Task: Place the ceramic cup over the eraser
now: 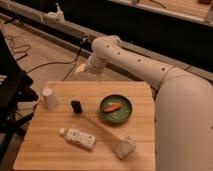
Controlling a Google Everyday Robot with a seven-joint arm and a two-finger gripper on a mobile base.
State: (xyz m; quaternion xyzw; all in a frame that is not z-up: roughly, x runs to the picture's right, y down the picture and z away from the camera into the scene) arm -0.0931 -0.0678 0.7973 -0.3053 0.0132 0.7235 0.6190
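Toward the left edge of the wooden table [55,156], in the middle left of the frame, the ceramic cup [49,98] is standing on its own, untouched and free on every side, so I judge it is waiting to be picked up; whether its mouth is facing up or down I cannot tell. Just to its right, near but apart, the eraser [76,106] is sitting as a small black block with open wood around it, which is leaving room for the cup to come down over it. Further right, the green bowl [123,116] is resting on the table and holding an orange-red piece of food [113,106]. Along the lower part of the frame, a white labelled bottle [78,138] is lying on its side, and a grey-beige sponge [124,148] is lying at the lower right; both seem to be bystanders to the task. Above the table's far edge, in the upper middle, the gripper [80,69] is hanging in the air at the end of the white arm [131,56], well apart from the cup and carrying nothing; whether it is gaping or closed up I cannot tell. Counting: one cup, one eraser, one bowl with one piece in it, one bottle, one sponge, one gripper.
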